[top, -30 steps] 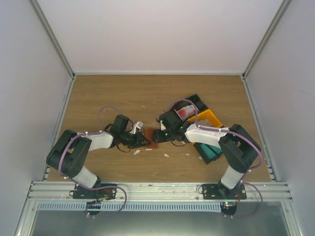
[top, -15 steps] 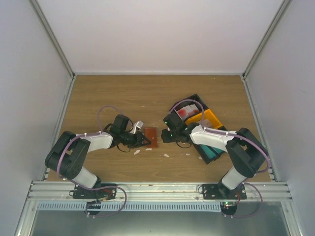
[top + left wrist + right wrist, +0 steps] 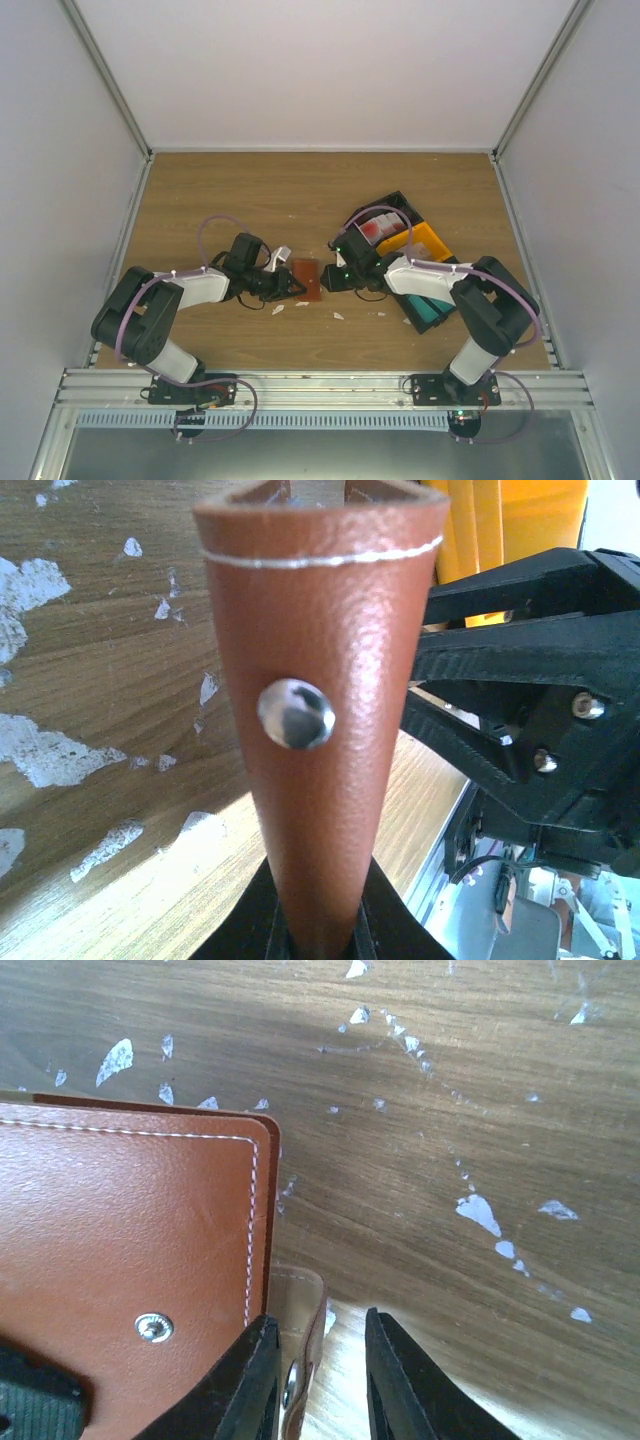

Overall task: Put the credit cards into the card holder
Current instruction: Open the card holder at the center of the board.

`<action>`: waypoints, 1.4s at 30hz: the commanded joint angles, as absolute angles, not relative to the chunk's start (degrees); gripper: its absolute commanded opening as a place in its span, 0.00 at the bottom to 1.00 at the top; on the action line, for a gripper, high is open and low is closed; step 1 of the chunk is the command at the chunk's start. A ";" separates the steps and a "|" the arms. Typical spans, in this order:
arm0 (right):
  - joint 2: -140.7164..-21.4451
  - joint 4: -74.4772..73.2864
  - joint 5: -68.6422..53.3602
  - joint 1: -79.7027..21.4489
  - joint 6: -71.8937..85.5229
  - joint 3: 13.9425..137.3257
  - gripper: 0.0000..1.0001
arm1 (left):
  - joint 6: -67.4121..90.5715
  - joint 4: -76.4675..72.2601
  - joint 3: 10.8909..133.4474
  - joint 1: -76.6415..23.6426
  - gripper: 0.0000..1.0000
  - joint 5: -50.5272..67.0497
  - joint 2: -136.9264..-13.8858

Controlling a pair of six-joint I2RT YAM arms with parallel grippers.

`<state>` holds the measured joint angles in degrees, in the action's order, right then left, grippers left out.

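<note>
The left claw (image 3: 316,935) was clamped tight on the reddish-brown card holder (image 3: 320,680), near the middle of the counter (image 3: 250,190). The right claw (image 3: 318,1375) stood narrowly parted around the holder's snap tab (image 3: 300,1345), not pinching it.

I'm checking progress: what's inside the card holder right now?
The card holder is folded nearly shut: only brown outer leather and a snap show. Its inner slots are covered, so whether it holds anything cannot be seen.
</note>
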<state>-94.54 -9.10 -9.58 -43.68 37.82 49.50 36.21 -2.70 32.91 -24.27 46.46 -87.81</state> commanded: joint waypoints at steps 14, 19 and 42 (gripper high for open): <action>-92.93 -9.66 -12.66 -42.14 32.97 49.79 0.01 | 37.41 1.44 33.15 -24.08 0.62 37.33 -84.35; -90.96 -14.08 -14.36 -42.19 29.99 51.98 0.01 | 36.31 4.48 34.01 -23.89 0.78 35.67 -83.45; -94.76 -14.25 -16.87 -42.06 27.30 56.74 0.01 | 38.28 8.87 32.16 -19.26 0.71 26.89 -68.96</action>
